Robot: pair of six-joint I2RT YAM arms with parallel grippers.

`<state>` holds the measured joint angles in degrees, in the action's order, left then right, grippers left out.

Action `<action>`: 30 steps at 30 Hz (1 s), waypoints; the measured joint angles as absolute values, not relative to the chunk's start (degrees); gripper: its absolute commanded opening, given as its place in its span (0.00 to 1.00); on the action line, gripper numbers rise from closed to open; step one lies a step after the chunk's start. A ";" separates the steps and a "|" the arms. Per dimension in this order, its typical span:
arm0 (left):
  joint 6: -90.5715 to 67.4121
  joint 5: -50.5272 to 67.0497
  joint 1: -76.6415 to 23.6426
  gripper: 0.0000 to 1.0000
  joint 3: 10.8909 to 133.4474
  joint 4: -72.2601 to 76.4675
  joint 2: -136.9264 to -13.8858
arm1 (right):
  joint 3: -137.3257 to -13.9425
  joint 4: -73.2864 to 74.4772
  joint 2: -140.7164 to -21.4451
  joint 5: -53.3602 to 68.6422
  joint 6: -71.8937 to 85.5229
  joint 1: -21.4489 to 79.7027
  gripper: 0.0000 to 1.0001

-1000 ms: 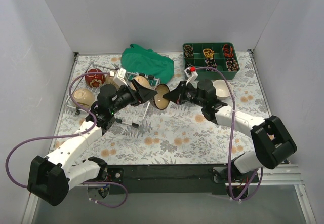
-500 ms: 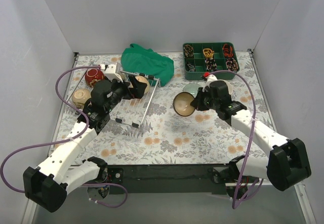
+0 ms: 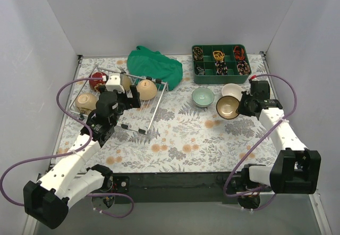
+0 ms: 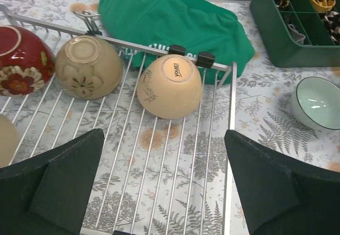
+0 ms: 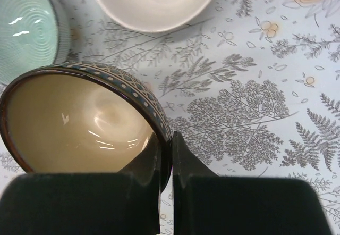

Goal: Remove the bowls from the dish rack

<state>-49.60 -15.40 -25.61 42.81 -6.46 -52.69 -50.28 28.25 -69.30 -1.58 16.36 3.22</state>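
Crumpled green cloth (image 3: 154,65) at back of floral-print table cover (image 3: 186,139), a bit L of centre, w/ a green compartment tray (image 3: 221,79) well to its R, holding small coiled bits (image 3: 218,55) (yellow, red, dark speckled), & plain white walls (image 3: 170,11) on 3 sides.

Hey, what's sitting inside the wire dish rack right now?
Four bowls show in the dish rack: red floral bowl, tan bowl, beige bowl by the far rail, second beige bowl at the left end. The left arm hides part of its floor.
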 measured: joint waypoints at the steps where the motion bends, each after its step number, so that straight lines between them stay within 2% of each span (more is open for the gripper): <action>1: -49.17 -16.23 -25.61 0.98 42.61 -6.46 -52.27 | -50.54 28.71 -70.15 -1.72 16.43 2.28 0.01; 10: -47.24 -19.51 -25.69 0.98 41.98 -5.61 -50.57 | -51.22 29.98 -79.81 -0.45 17.10 0.75 0.01; 17: -46.78 -20.05 -25.71 0.98 41.58 -5.56 -50.41 | -51.20 28.62 -82.41 0.27 17.80 -0.80 0.12; 23: -46.70 -20.12 -25.71 0.98 41.58 -5.54 -50.41 | -51.20 26.35 -83.59 1.08 18.37 -0.99 0.39; 24: -46.70 -20.12 -25.71 0.98 41.58 -5.54 -50.41 | -51.18 26.11 -83.59 1.34 18.35 -0.99 0.50; 30: -46.87 -20.08 -25.71 0.98 41.56 -5.52 -50.43 | -50.74 25.54 -81.36 2.13 18.46 -0.99 0.78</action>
<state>-46.87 -20.08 -25.71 41.56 -5.52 -50.43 -50.74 25.54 -81.36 2.13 18.46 -0.99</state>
